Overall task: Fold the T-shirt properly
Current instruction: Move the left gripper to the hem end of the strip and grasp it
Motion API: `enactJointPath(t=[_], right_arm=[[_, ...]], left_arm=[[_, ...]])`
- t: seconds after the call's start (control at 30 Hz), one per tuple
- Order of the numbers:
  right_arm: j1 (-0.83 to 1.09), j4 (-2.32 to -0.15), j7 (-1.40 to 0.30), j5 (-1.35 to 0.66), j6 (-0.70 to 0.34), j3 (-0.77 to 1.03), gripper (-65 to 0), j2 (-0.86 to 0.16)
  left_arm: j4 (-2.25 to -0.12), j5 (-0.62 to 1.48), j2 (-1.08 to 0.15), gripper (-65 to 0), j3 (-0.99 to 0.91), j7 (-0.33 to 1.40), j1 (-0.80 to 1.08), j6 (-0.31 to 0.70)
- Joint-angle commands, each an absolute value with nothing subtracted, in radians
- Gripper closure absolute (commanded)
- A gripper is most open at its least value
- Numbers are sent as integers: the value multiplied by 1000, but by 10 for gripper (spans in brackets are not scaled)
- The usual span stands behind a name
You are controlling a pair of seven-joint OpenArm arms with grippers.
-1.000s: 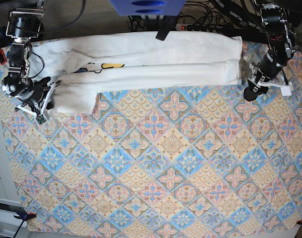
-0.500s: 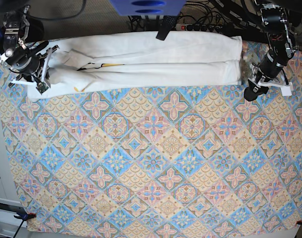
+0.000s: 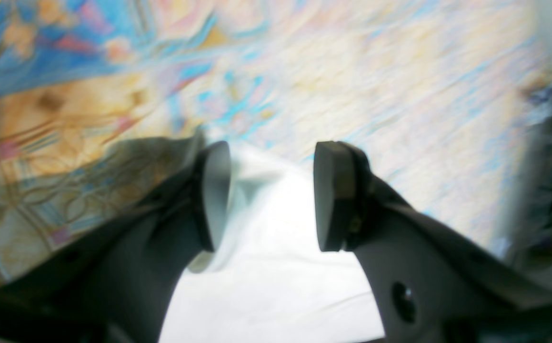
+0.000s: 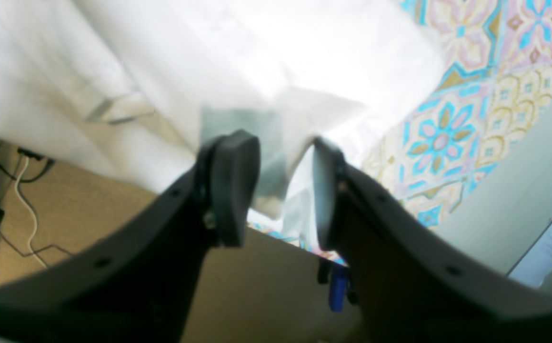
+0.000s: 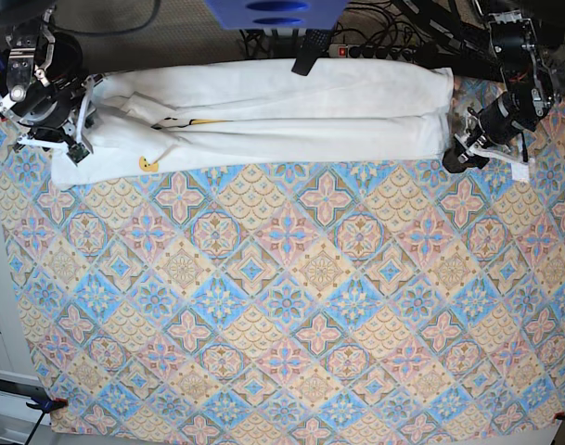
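Note:
The white T-shirt point(image 5: 291, 116) lies as a long folded band across the far side of the table, with small bits of yellow print point(image 5: 149, 165) showing near its left end. My right gripper point(image 5: 78, 130) is over that left end. In the right wrist view it point(image 4: 280, 190) stands open, with loose white cloth point(image 4: 209, 57) draped behind and between the fingers. My left gripper point(image 5: 452, 159) is at the shirt's right edge. Seen from the left wrist, the left gripper point(image 3: 271, 195) is open, with white fabric point(image 3: 276, 286) lying under the gap.
A patterned tablecloth point(image 5: 291, 306) covers the whole table. Behind the far edge are a power strip point(image 5: 375, 51) with cables and a blue object point(image 5: 273, 11). The floor and the table's left edge lie beside my right gripper.
My right arm carried the shirt's left end from nearer the front back onto the band, then opened its jaws. My left arm shifted slightly toward the shirt's right edge.

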State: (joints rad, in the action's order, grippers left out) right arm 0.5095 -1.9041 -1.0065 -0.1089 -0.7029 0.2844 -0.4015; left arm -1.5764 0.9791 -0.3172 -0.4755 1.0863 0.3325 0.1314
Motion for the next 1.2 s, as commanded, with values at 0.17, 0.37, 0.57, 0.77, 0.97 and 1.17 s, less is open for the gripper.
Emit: enactJointPath(t=[0.17, 0.37, 0.57, 0.77, 0.97, 1.17], right_arm=[[509, -1923, -995, -110, -698, 355, -217, -418], [503, -1923, -993, -110, -698, 364, -217, -418], [503, -1923, -992, -110, -698, 364, -217, -418], [503, -1923, -992, -110, -698, 364, -217, -418], [503, -1923, -992, -110, -698, 364, -217, -417], [501, -1923, -992, -110, -698, 363, -217, -417]], left_arm=[[-1595, 857, -377, -289, -479, 1124, 335, 139], [-1595, 855, -496, -289, -318, 1124, 364, 139], [-1590, 848, -519, -319, -242, 1124, 367, 139], [-1590, 849, -573, -365, -125, 1124, 367, 139], [-1580, 848, -573, -455, -125, 1124, 415, 139], [-1492, 849, -564, -577, -125, 1118, 421, 139]])
